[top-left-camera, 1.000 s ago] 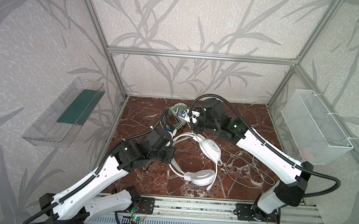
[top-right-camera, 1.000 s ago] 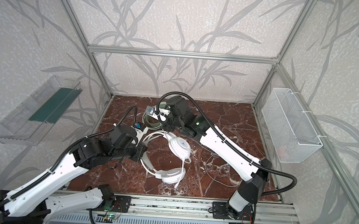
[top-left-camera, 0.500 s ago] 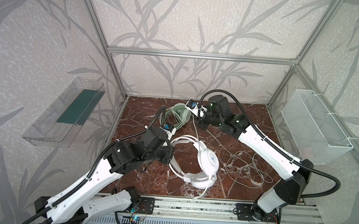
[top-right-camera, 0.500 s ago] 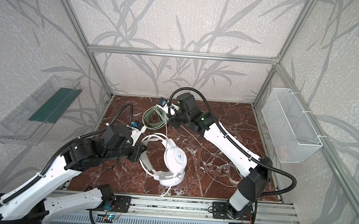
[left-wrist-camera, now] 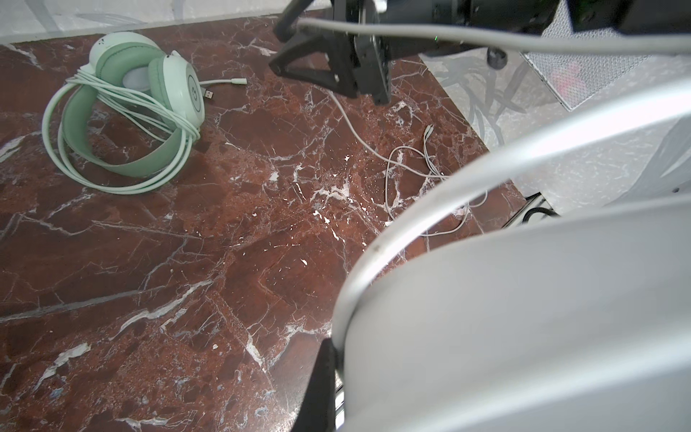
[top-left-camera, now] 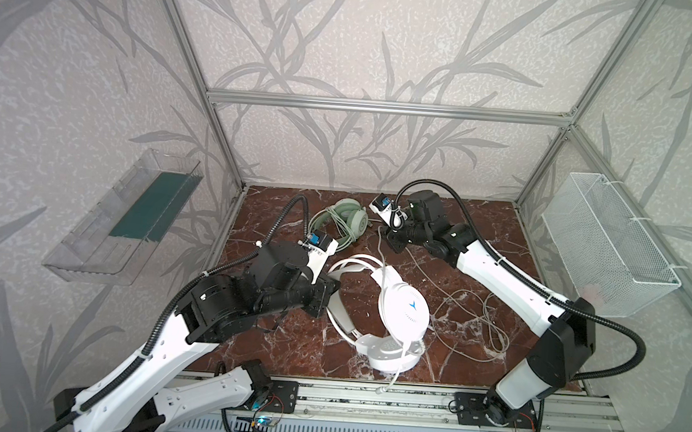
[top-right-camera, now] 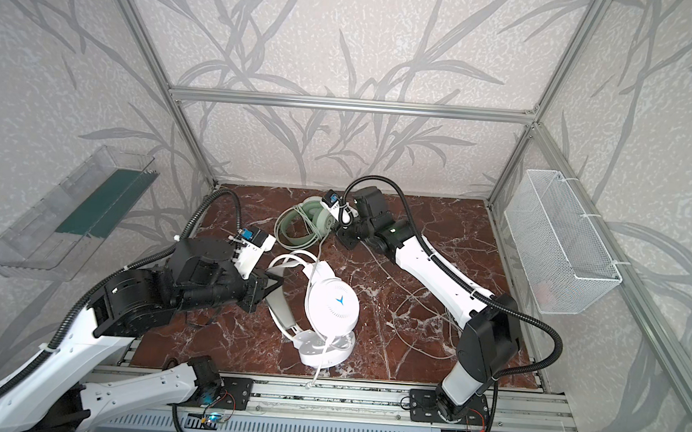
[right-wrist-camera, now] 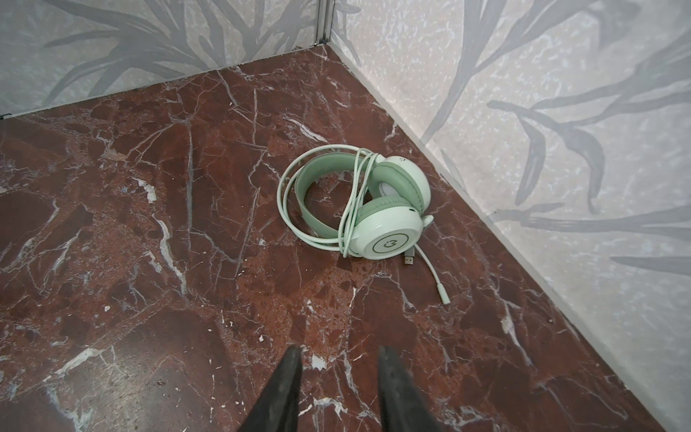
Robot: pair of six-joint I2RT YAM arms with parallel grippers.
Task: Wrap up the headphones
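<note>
The left gripper is closed on the headband of the white headset. This headset sits at the middle of the marble tabletop. I see one cup raised, with its blue logo facing up, and the other cup resting on the tabletop nearer the front rail. In the left wrist view the headband fills the lower right, out of focus.

The white headset's cable is not wound. It lies in loose loops on the tabletop to the right of the headset, and one run rises to the right gripper and goes from there to the headset.

The right gripper's jaws stand apart. In the right wrist view I see only bare marble between its two fingers.

The mint-green headset lies on its side near the back wall, just beside the right gripper. Its own cord is wound around the band and cups, and the plugs lie on the tabletop beside one cup.
</note>
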